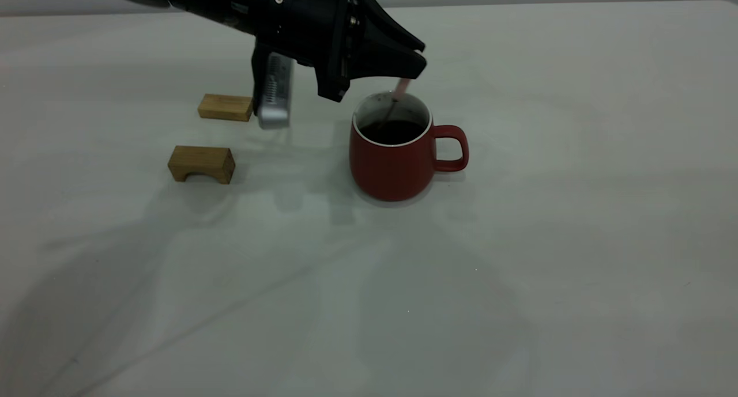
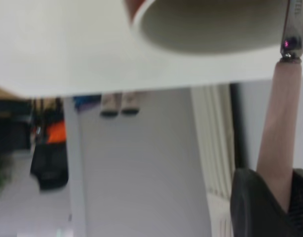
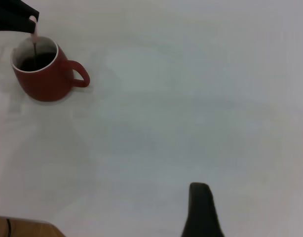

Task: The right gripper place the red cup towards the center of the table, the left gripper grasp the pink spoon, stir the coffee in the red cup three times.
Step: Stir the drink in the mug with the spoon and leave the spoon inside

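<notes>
My left gripper (image 1: 416, 63) hangs just above the red cup (image 1: 395, 161), its jaws clenched on the pink spoon (image 1: 402, 87) by the handle. The grey neck runs down past the white rim and the bowl sits in the coffee (image 1: 394, 132). The cup stands near the middle of the table (image 1: 576, 241), handle turned toward the right edge, with two wooden blocks (image 1: 202, 163) well apart from it toward the left edge.

By my judgement the cup is placed and I am in the stirring step. To do it well I would keep the grip firm — the handle is rounded and could twist between my jaws — and trace small circles that stay inside the rim, so the neck does not knock the wall and nudge the cup. I would hold the bowl under the surface but off the bottom, and go slowly enough that nothing slops over.

My right gripper (image 3: 201, 212) is drawn back, far from the cup toward the right side; it is set open.
</notes>
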